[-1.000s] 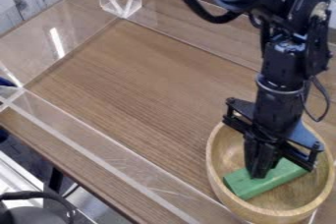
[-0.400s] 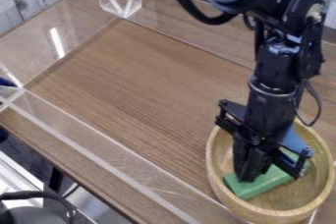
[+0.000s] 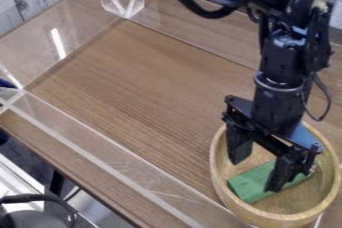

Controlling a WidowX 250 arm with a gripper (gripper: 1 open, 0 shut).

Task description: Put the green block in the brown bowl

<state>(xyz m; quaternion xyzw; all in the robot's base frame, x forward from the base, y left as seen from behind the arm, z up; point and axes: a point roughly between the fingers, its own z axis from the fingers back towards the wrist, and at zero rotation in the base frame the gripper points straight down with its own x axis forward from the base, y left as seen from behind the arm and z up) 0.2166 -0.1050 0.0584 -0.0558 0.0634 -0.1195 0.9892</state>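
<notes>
Gripper [image 3: 270, 162] released, fingers spread wide and pointing straight down over the brown bowl [image 3: 230, 192], nothing held between them; green block [image 3: 265, 186] lying flat on the floor of the bowl, partly hidden behind the right finger, apparently free of both pads though contact with that finger cannot be ruled out from this view; bowl sitting at the near right corner of the bench [image 3: 134, 82], its rim wholly inside the view.

Placement looks done, judged from how things lie; step in hand most likely the withdrawal. Best done by lifting straight up, jaws kept wide, with no sideways drift until the fingertips stand above the thick rim; otherwise a finger could nudge the block or catch the bowl wall and drag it toward the bench edge. Worth watching the right finger in particular, since the block sits closest to it; slow rise first, faster travel only once well apart from the bowl.
</notes>
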